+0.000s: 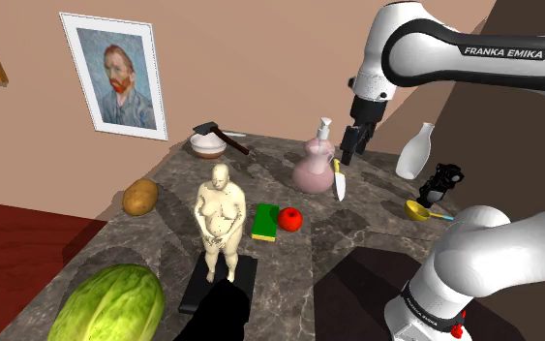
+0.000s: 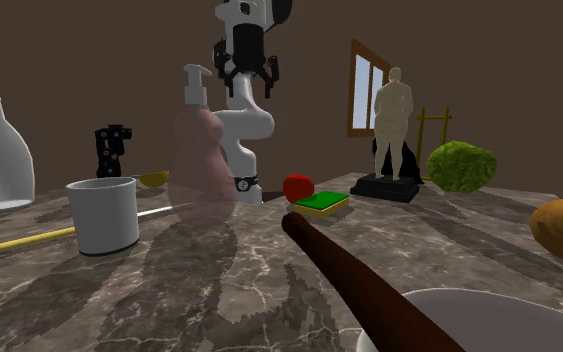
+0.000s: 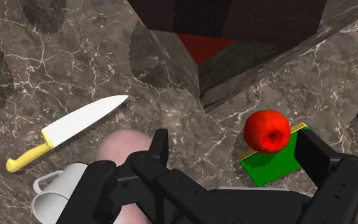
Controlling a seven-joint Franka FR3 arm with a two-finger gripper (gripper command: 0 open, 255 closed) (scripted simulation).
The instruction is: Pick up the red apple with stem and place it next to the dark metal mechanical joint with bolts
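The red apple [image 1: 290, 219] [image 2: 298, 187] [image 3: 268, 130] rests near the middle of the marble table, touching the edge of a green and yellow sponge [image 1: 265, 222] [image 3: 274, 162]. The dark mechanical joint [image 1: 441, 183] [image 2: 113, 150] stands upright near the table's edge at the shoulder view's right. My gripper [image 1: 354, 145] [image 2: 247, 85] [image 3: 234, 153] hangs open and holds nothing, well above the table, over a pink soap dispenser [image 1: 315, 165] [image 2: 201, 150]. In the wrist view the apple lies just inside one fingertip [image 3: 314, 153], far below it.
A yellow-handled knife [image 1: 339, 181] [image 3: 75, 130], a white mug [image 2: 103, 214] and a white vase [image 1: 415, 152] stand around the dispenser. A yellow spoon [image 1: 420, 211] lies by the joint. A statue [image 1: 219, 218], potato [image 1: 139, 197], cabbage [image 1: 110, 305] and a bowl [image 1: 207, 145] with an axe occupy the shoulder view's left.
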